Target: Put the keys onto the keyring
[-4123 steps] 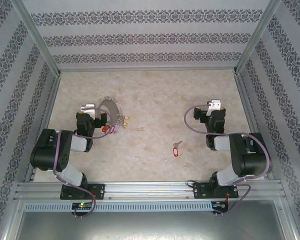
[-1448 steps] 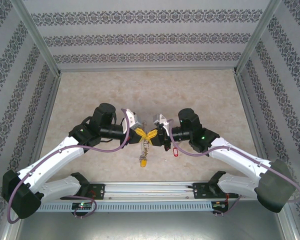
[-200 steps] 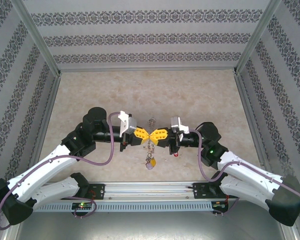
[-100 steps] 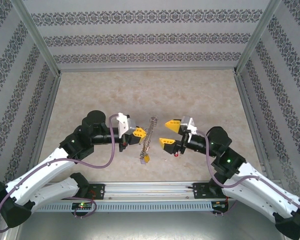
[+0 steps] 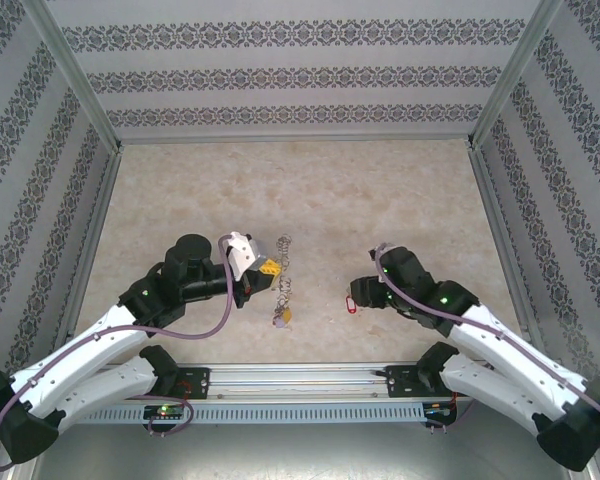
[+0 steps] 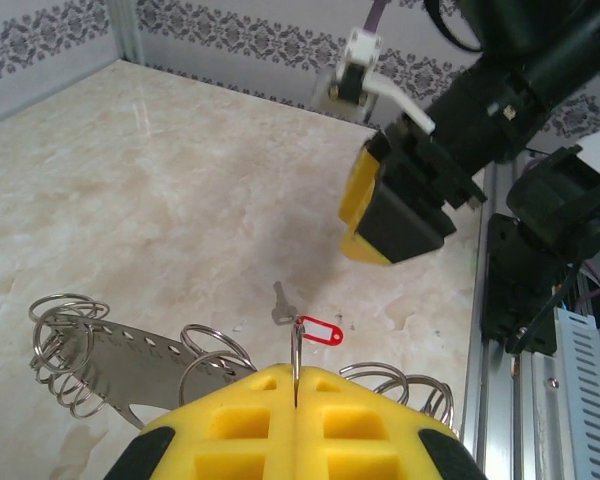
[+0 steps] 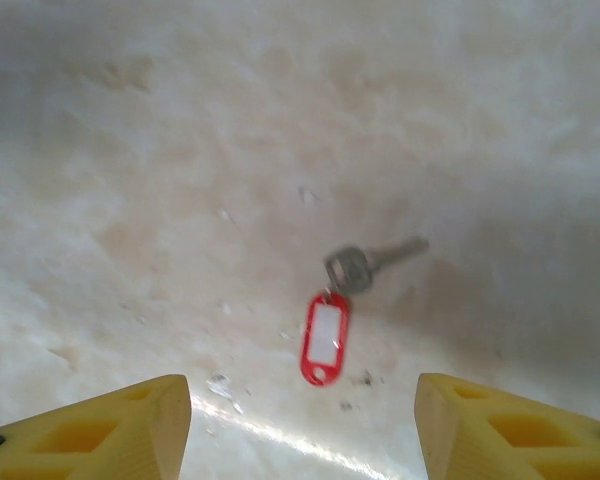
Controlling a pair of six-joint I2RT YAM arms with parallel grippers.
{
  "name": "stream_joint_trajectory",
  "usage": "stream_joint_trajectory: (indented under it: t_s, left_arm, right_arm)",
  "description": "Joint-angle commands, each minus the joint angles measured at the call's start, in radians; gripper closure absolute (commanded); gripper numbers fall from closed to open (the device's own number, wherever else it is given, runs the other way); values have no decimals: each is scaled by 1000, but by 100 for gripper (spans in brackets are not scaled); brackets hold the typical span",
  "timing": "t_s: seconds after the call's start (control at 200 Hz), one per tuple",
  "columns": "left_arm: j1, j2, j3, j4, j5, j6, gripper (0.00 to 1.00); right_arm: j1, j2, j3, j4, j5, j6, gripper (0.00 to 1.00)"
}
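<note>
Right of the large thin silver wire keyring (image 5: pixel 283 275), seen from above, the small silver key with its red oblong plastic tag (image 5: pixel 352 301) lies on the marbled bench (image 5: pixel 380 190), just beside the right end effector (image 5: pixel 364 291), by which the tag is best pinched across its width. At the left wrist, the left end effector (image 6: pixel 295 385) is clenched on the keyring. At the right wrist, the right end effector (image 7: pixel 300 400) is released. The key's long axis runs diagonally, tag nearest, blade pointing up-right.
</note>
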Motion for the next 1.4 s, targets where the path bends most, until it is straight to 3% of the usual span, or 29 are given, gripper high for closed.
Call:
stream_joint_trajectory:
  t_s: [0.0, 0.17, 0.355, 0.53, 0.899, 1.394]
  left_arm:
    - [0, -43, -5, 15, -64, -58, 100]
    - [5, -71, -29, 29, -81, -79, 100]
    - [17, -72, -34, 37, -68, -90, 100]
    - [17, -71, -41, 40, -72, -95, 100]
    - [18, -90, -51, 54, -70, -101, 100]
    - [18, -108, -59, 67, -56, -107, 100]
  right_arm:
    - [-1, 85, -5, -42, 32, 61, 39]
    - [-4, 243, -13, 49, 12, 75, 43]
    - [-9, 421, 98, 72, 24, 8, 48]
    - [-18, 515, 123, 127, 7, 12, 52]
    - [-25, 630, 153, 138, 1, 2, 61]
    - [-13, 651, 145, 143, 1, 24, 72]
